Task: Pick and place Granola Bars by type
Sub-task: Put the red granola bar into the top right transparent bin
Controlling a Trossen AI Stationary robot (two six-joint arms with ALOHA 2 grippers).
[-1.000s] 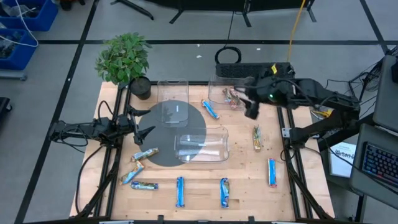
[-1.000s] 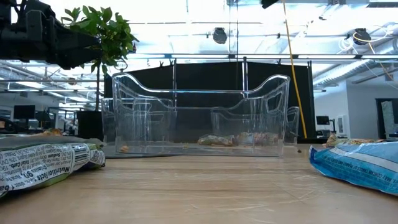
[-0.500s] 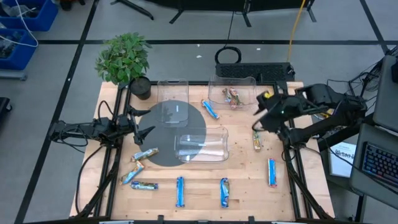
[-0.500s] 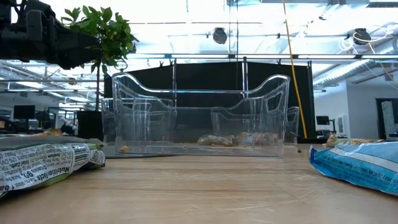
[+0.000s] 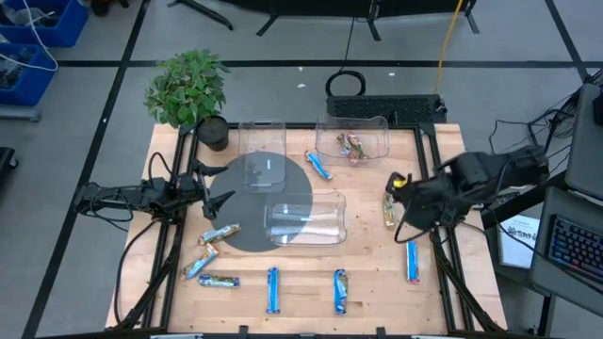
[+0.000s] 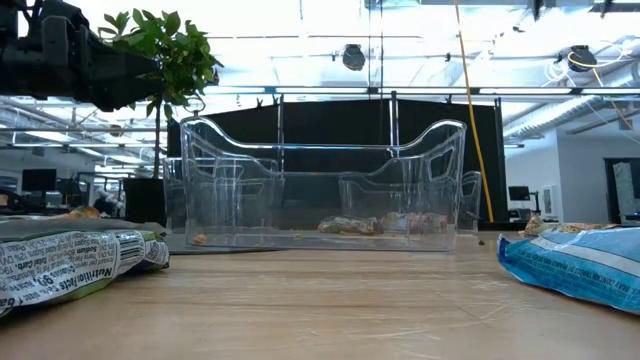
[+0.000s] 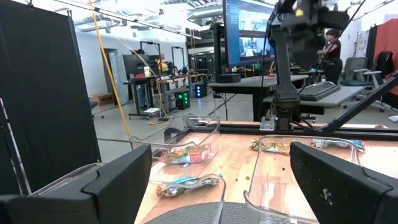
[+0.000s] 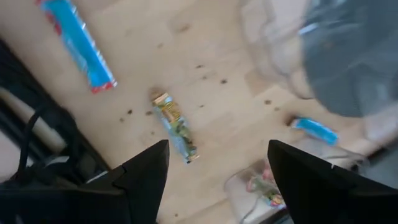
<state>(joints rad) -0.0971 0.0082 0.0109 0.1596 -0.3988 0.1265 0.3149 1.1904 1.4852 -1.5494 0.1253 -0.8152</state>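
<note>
Granola bars lie flat on the wooden table [image 5: 367,273]: a reddish-green one [image 5: 389,209] at the right, blue ones [image 5: 412,261] [image 5: 339,290] [image 5: 272,289] [image 5: 318,166], tan-gold ones [image 5: 219,234] at the near left. More reddish-green bars [image 5: 353,148] lie in the far right clear bin [image 5: 375,127]. My right gripper [image 5: 399,218] hangs open, pointing steeply down, high over the reddish-green bar [image 8: 176,127], which shows between its fingers [image 8: 217,168]. My left gripper [image 5: 219,198] waits open at the table's left edge, pointing level across the table [image 7: 221,186].
Two more clear bins stand at the far middle [image 5: 262,138] and centre [image 5: 306,217], partly on a round grey mat [image 5: 250,202]. A potted plant [image 5: 188,89] is at the far left corner. Bare wood lies between the loose bars along the near edge.
My right gripper has swung from over the far right bin toward the table's near and right edges, come down somewhat and rolled about its own line. It now hangs over the reddish-green bar at the right. No bar has moved.
</note>
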